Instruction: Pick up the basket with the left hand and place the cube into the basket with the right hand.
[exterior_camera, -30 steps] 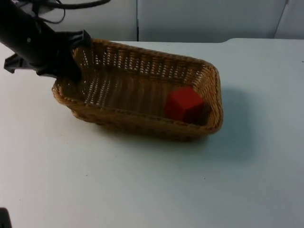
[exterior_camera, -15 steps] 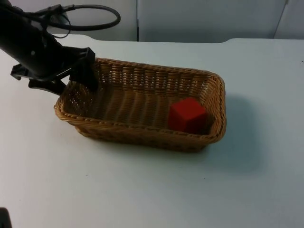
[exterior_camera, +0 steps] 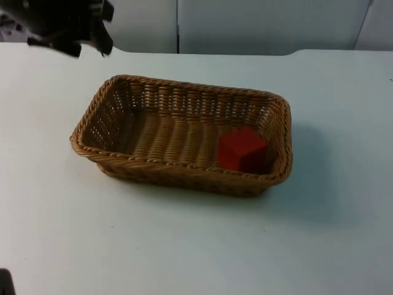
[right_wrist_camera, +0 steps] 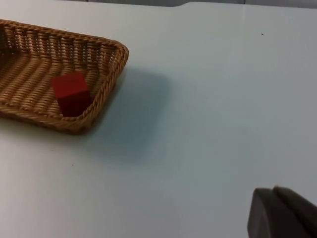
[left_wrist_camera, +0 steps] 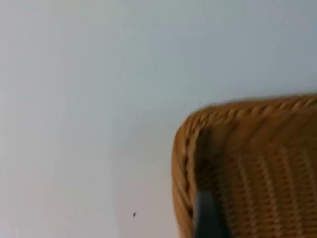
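Note:
A brown wicker basket [exterior_camera: 92,147] sits flat on the white table, near its middle. A red cube [exterior_camera: 241,147] lies inside it, at the right end. My left gripper [exterior_camera: 105,27] is up at the far left, well clear of the basket, open and holding nothing. In the left wrist view one black fingertip [left_wrist_camera: 208,218] hangs over a corner of the basket's rim [left_wrist_camera: 181,163]. The right wrist view takes in the basket [right_wrist_camera: 116,59] and the cube [right_wrist_camera: 71,91] from a distance, with the right gripper [right_wrist_camera: 282,215] waiting far to the right of them over bare table.
The grey partition wall [exterior_camera: 258,24] closes the table at the back. White table top [exterior_camera: 196,246] lies open in front of and to the right of the basket.
My left gripper let go of the basket's left end and pulled away up and to the far left. The basket, tilted a second ago, now lies flat with the cube still inside.

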Controlling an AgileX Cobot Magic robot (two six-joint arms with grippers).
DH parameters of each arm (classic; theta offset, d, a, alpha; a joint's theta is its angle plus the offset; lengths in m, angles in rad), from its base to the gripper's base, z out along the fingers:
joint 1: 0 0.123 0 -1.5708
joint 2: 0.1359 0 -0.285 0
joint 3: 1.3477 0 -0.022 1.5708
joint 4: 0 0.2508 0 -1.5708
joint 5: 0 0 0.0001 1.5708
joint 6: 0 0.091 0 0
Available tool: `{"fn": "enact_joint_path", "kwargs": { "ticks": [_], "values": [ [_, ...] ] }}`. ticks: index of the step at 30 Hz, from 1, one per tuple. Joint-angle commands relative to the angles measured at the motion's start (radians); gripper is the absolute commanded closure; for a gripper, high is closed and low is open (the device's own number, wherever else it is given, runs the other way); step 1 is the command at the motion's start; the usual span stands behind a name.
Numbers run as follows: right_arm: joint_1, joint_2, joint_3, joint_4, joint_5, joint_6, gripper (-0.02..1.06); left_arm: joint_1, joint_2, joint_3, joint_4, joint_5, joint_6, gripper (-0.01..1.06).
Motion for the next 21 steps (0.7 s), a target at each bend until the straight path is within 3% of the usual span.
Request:
{"fn": "enact_joint_path", "kwargs": {
  "ticks": [1,3,4,8,13,21],
  "values": [
    [0.004,-0.007,-0.006,0.003,-0.016,0.000,1.05,-0.004,-0.057,-0.041,0.004,0.037,-0.013,0.72],
    [0.004,-0.007,-0.006,0.003,-0.016,0.000,1.05,-0.004,-0.120,-0.078,0.025,0.092,-0.013,1.04],
    [0.004,-0.007,-0.006,0.003,-0.016,0.000,1.05,-0.004,-0.120,-0.078,0.025,0.092,-0.013,1.04],
    [0.004,-0.007,-0.006,0.003,-0.016,0.000,1.05,-0.004,-0.334,-0.083,0.117,0.270,-0.069,1.05],
    [0.004,-0.007,-0.006,0.003,-0.002,0.000,1.05,-0.015,-0.606,0.020,0.313,0.250,-0.187,1.05],
    [0.004,-0.007,-0.006,-0.003,0.093,-0.020,1.05,-0.015,-1.018,0.284,0.378,0.202,-0.274,1.05]
  ]
}}
